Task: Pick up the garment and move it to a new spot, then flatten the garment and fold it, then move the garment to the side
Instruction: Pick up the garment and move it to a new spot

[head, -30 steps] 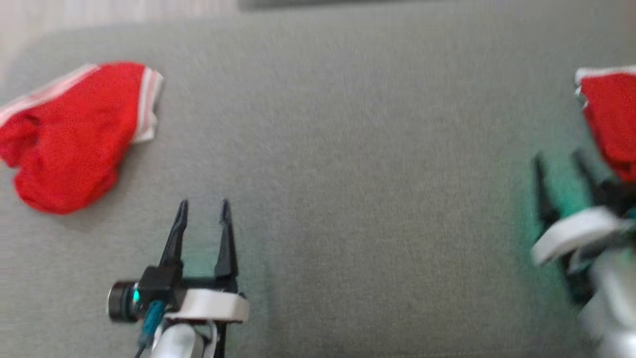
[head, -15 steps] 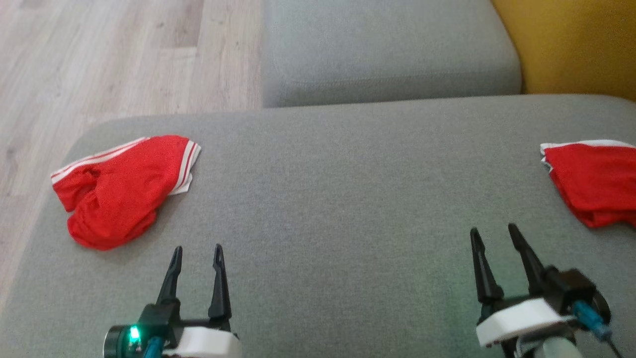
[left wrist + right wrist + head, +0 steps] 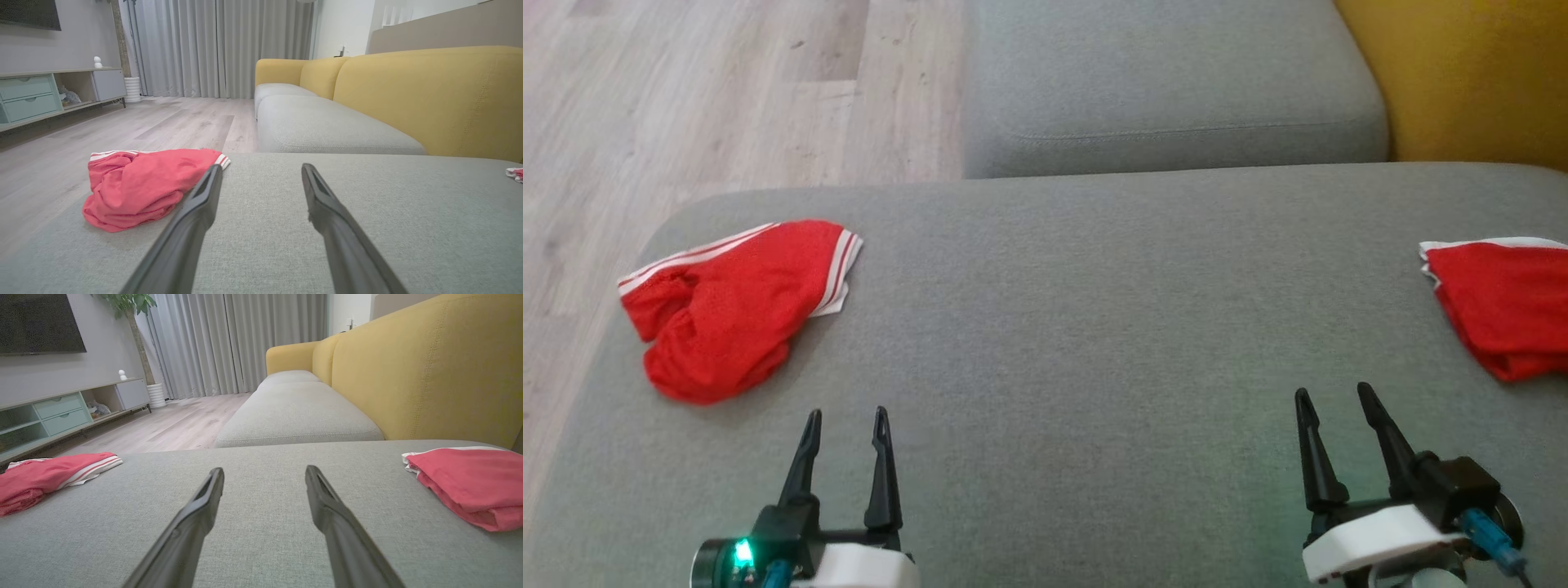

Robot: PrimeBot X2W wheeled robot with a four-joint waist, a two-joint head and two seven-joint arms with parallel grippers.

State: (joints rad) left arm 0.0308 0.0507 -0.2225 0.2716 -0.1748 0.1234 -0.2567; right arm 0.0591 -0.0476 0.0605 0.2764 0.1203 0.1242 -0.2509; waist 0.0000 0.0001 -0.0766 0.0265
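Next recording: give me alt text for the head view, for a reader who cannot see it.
A crumpled red garment with white stripes lies at the left of a grey sofa cushion, and a neater red garment lies at the picture's right edge. The left claw and right claw are open and empty at the bottom, touching neither.
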